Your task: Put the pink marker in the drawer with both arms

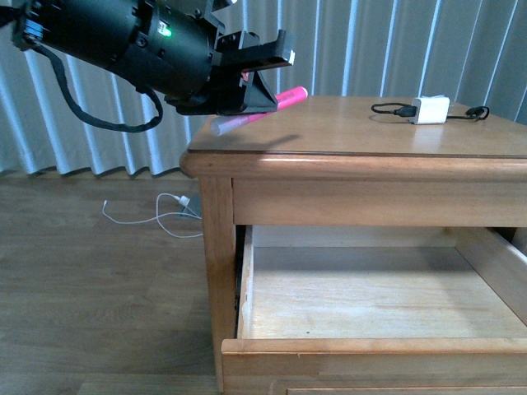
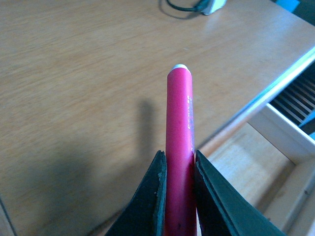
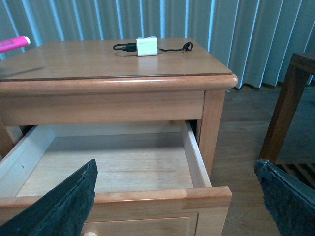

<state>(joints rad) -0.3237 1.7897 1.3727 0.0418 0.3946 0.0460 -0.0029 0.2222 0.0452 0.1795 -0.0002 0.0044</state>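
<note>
My left gripper (image 1: 257, 89) is shut on the pink marker (image 1: 288, 99) and holds it tilted just above the left end of the wooden tabletop (image 1: 362, 132). In the left wrist view the marker (image 2: 179, 147) sticks out between the two black fingers (image 2: 152, 201). The drawer (image 1: 370, 288) stands pulled out below, its pale interior empty. In the right wrist view the drawer (image 3: 113, 162) lies just ahead, and my right gripper (image 3: 179, 196) is open wide in front of the drawer's front right corner. The marker's end (image 3: 14, 44) shows at the far left there.
A white charger (image 1: 430, 109) with a black cable lies on the right of the tabletop. A white cable (image 1: 156, 216) lies on the wooden floor to the left. Pale curtains hang behind. A dark wooden piece of furniture (image 3: 290, 108) stands to the right.
</note>
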